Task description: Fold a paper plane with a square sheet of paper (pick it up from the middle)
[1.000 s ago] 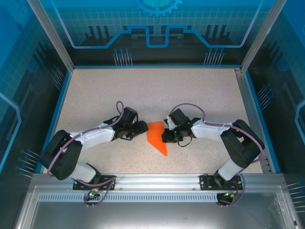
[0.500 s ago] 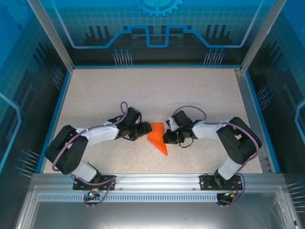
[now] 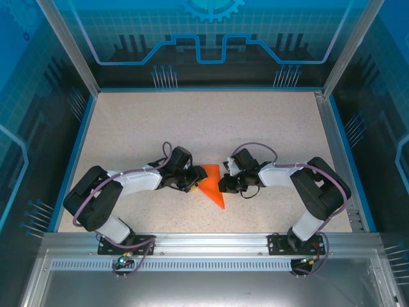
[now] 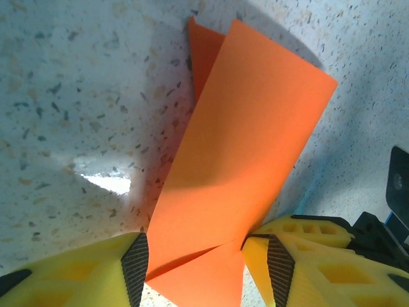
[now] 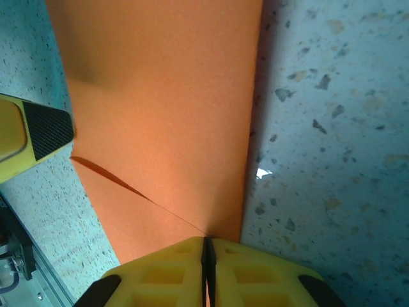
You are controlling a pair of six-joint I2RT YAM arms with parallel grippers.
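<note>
- Right gripper [image 5: 206, 275] has its fingers pressed together, tips on the right edge of the square sheet of paper [image 5: 160, 109], probably to pin it down; whether a layer is nipped between them I cannot tell.
- Left gripper [image 4: 206, 272] is spread, one finger on each side of the folded sheet's left part, likely placed to catch a loose flap.
- The sheet lies on the tabletop [image 3: 255, 128] between both grippers, creased to a narrow shape pointing toward the near edge, so folding looks partway done.
</note>
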